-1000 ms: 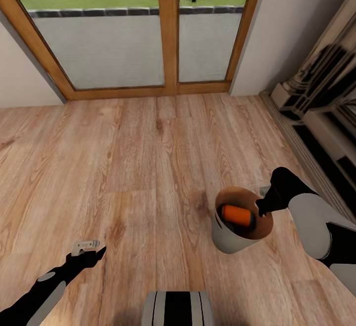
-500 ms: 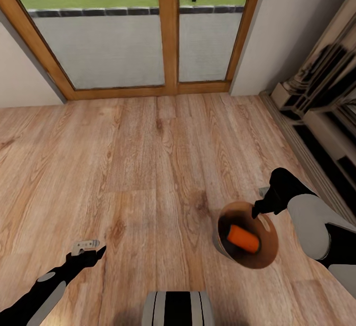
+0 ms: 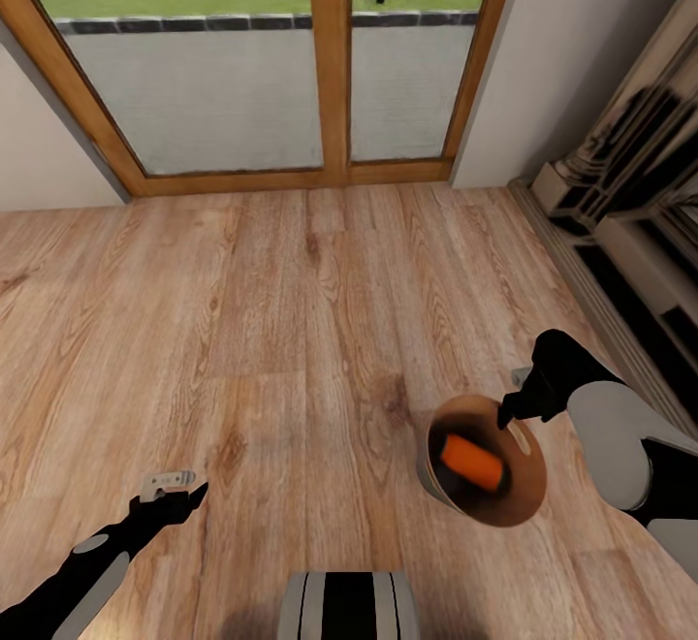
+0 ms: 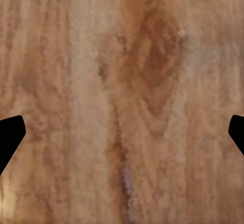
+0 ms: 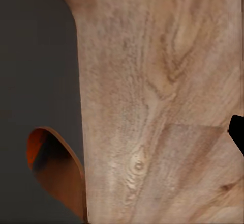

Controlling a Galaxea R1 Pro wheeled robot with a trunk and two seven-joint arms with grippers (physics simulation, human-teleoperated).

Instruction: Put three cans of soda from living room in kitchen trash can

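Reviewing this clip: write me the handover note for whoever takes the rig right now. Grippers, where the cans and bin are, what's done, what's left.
Right gripper: open at the rim of the small round pale grey bin with brown inside, which stands on the wood-plank floor.
Left gripper: open and empty, fingers spread wide in its wrist view, over bare floor.
Cans: one orange cylindrical soda can lies on its side inside the bin. No other can is visible from here.
Place: by the wood-framed glass doors, so not the kitchen.
Done: at least one can binned.
Left: account for the other two cans, then take the bin to the kitchen.
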